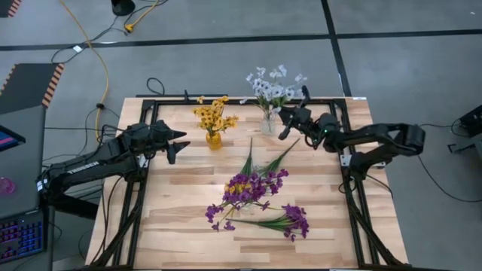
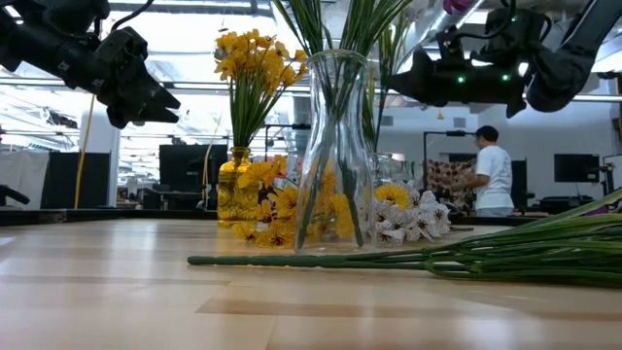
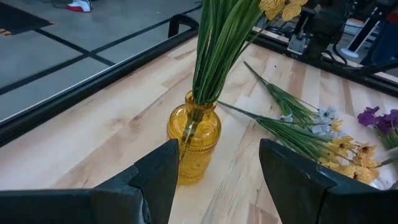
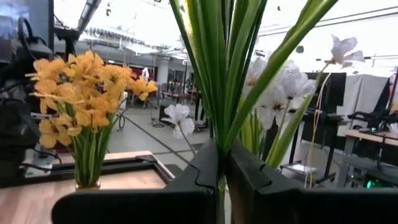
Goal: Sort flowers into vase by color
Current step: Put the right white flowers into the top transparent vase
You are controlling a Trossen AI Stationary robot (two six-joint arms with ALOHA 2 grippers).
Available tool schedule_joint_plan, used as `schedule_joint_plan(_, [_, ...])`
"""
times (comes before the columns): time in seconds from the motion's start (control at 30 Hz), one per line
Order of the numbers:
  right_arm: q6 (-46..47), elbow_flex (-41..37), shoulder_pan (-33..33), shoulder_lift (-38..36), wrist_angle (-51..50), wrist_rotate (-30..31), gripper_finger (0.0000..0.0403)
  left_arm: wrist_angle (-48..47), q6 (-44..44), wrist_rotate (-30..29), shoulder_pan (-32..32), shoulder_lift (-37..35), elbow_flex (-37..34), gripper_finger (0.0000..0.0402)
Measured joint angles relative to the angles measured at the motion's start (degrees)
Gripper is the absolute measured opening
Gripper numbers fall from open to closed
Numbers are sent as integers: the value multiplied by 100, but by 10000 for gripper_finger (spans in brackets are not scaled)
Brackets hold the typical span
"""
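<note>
**At the upper centre of the desk: two vases filled, a purple sprig left to lift**

At the upper centre of the high view stand an amber vase (image 1: 214, 139) with yellow flowers (image 1: 212, 115) and, to its right, a clear glass vase (image 1: 268, 123) with white flowers (image 1: 269, 87). Lower, at mid-frame, the purple flowers (image 1: 256, 184) stand in a clear glass vase, a few yellow blossoms lying by it, and a second purple sprig (image 1: 295, 220) lies below them to the right.

The left end effector (image 1: 178, 143) hovers just left of the amber vase with its fingers spread and nothing between them. The right end effector (image 1: 290, 123) sits beside the clear vase, its fingers pressed together around thin green stems (image 4: 221, 93), as the right wrist view shows.

These sprigs look very light, with thin, springy stems and soft blossom clusters that would crush or snag. I would judge the bare green stem, between the leaves and the blossoms, the safest place to pinch. The stems are narrow and smooth, so a full close is needed and they may swivel in the grip. All three vases look tippable; glass especially calls for a gentle, vertical entry
</note>
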Motion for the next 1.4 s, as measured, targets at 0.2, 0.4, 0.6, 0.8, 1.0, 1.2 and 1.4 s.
schedule_joint_plan(0.2, [-14,0,0,221,-114,7,44,-1,2,2,-1,0,0,210])
schedule_joint_plan(0.4, [-14,0,0,416,-225,50,54,-3,11,2,-1,0,0,210])
schedule_joint_plan(0.6, [-14,0,0,419,-574,72,59,-3,70,2,0,0,0,210])
schedule_joint_plan(0.8, [-158,0,0,419,-668,163,60,-5,72,2,-2,0,0,210])
schedule_joint_plan(1.0, [-464,0,0,419,-671,194,61,-4,74,4,-1,2,0,210])
schedule_joint_plan(1.2, [-462,0,2,419,-731,195,61,-6,76,4,0,0,0,210])
schedule_joint_plan(1.4, [-470,2,0,419,-970,214,77,-5,76,4,0,0,0,210])
